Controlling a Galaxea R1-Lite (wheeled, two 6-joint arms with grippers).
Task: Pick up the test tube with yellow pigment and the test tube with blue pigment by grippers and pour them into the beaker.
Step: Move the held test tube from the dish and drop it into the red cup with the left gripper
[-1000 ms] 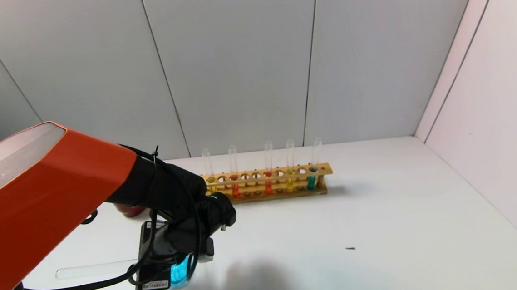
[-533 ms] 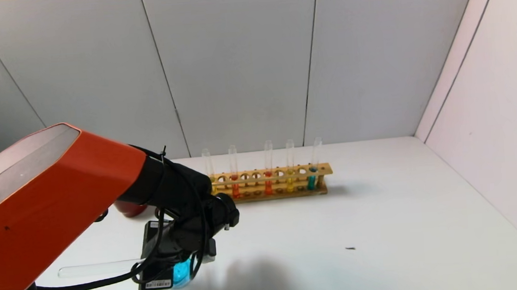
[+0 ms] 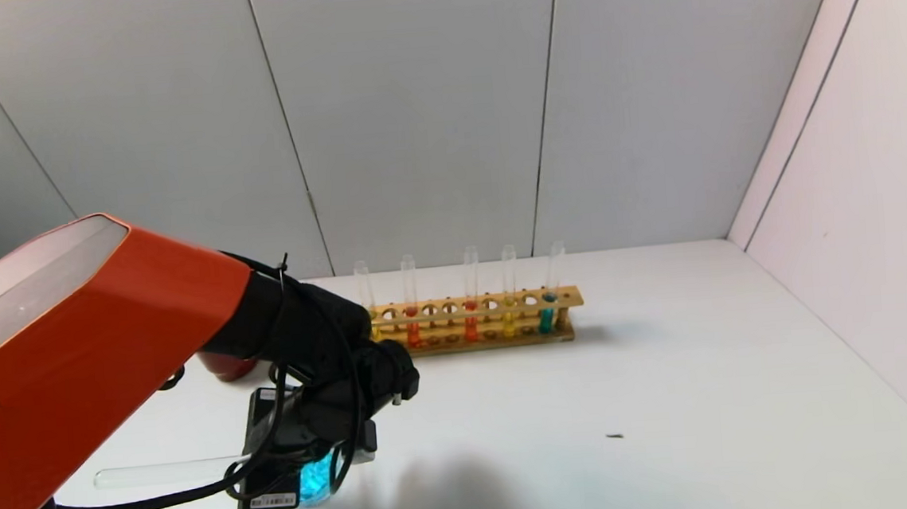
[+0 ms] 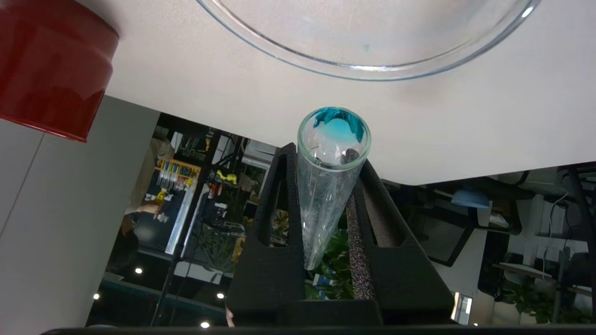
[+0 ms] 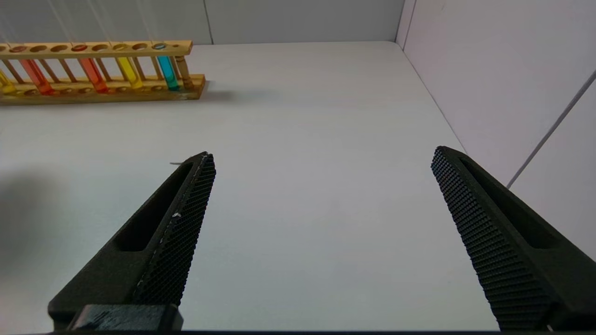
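Nearest us, at about 7 o'clock on the white table, our left gripper pinches the test tube with blue pigment between its two black fingers. The tube lies almost level, its clear closed end sticking out toward 9 o'clock, and a blue glow shows at the claw. In the left wrist view a little blue liquid sits inside the tube, whose mouth points at the clear glass beaker. We think the mouth is just short of the rim, but the head view hides the beaker behind the arm, so we cannot tell for sure.

Our right gripper is out of the head view; its own camera shows it spread wide over bare table, pinching nothing.

A dark red cup peeks out behind the left arm at about 10 o'clock.

Farther back, near 12 o'clock, a wooden rack holds upright tubes: the test tube with yellow pigment is second from the right end, with a teal tube beside it at the end and two orange-red tubes toward the left.
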